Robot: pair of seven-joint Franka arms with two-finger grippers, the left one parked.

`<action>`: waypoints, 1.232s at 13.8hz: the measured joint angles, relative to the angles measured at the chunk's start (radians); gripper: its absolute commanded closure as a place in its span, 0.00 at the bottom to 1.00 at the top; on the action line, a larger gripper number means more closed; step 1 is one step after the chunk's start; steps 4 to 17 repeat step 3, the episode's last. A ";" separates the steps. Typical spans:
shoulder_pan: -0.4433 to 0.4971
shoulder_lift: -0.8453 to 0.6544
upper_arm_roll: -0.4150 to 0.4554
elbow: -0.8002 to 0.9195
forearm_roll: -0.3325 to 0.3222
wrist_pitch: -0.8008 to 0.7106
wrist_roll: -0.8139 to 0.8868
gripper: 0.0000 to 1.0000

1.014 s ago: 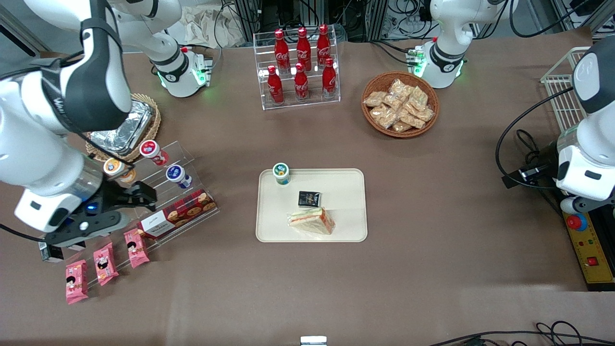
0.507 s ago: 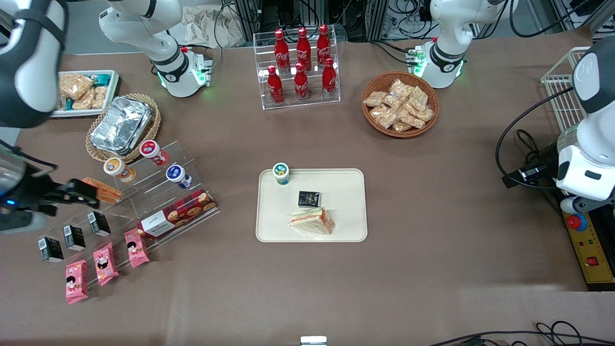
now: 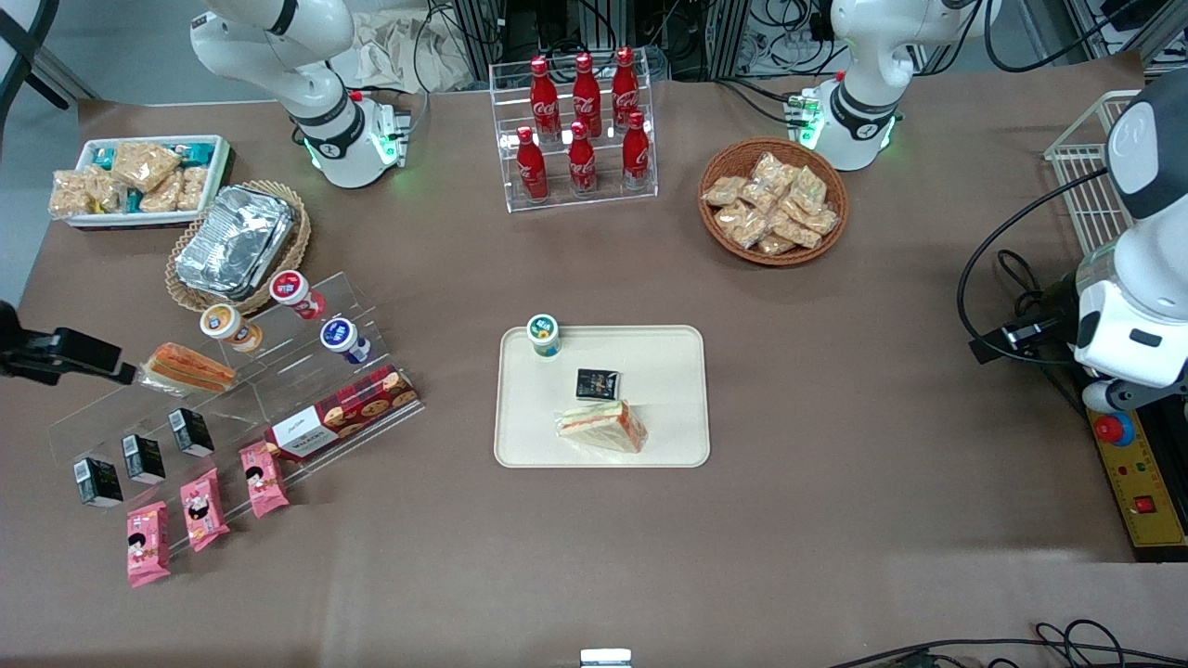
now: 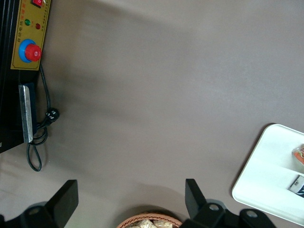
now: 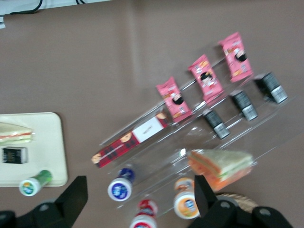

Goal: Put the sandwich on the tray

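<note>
The sandwich (image 3: 603,425), a wrapped white wedge with an orange-red and green edge, lies on the cream tray (image 3: 673,371) near the tray's edge closest to the front camera. Both also show in the right wrist view: sandwich (image 5: 15,133), tray (image 5: 45,142). My right gripper (image 3: 88,357) is far from the tray, at the working arm's end of the table, beside the acrylic stand. In the right wrist view the gripper (image 5: 140,190) is open and empty, its fingers (image 5: 78,192) wide apart above the small cups.
A green-lidded cup (image 3: 543,335) and a small black box (image 3: 597,383) share the tray. The acrylic stand (image 3: 278,371) holds an orange sandwich (image 3: 186,367), cups, a cookie box, black cartons and pink packets. A foil container (image 3: 237,243), white snack bin (image 3: 139,181), cola rack (image 3: 580,130) and wicker basket (image 3: 773,202) stand farther back.
My gripper has pulled away from the acrylic stand toward the table's end, uncovering the orange sandwich, the black cartons and the snack bin. The sandwich on the tray has not moved.
</note>
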 measured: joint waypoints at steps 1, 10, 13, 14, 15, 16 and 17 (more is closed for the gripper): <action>-0.003 -0.002 0.026 0.000 -0.016 -0.001 0.023 0.00; -0.001 -0.008 0.061 0.000 -0.069 -0.001 0.038 0.00; -0.001 -0.008 0.061 0.000 -0.069 -0.001 0.038 0.00; -0.001 -0.008 0.061 0.000 -0.069 -0.001 0.038 0.00; -0.001 -0.008 0.061 0.000 -0.069 -0.001 0.038 0.00; -0.001 -0.008 0.061 0.000 -0.069 -0.001 0.038 0.00; -0.001 -0.008 0.061 0.000 -0.069 -0.001 0.038 0.00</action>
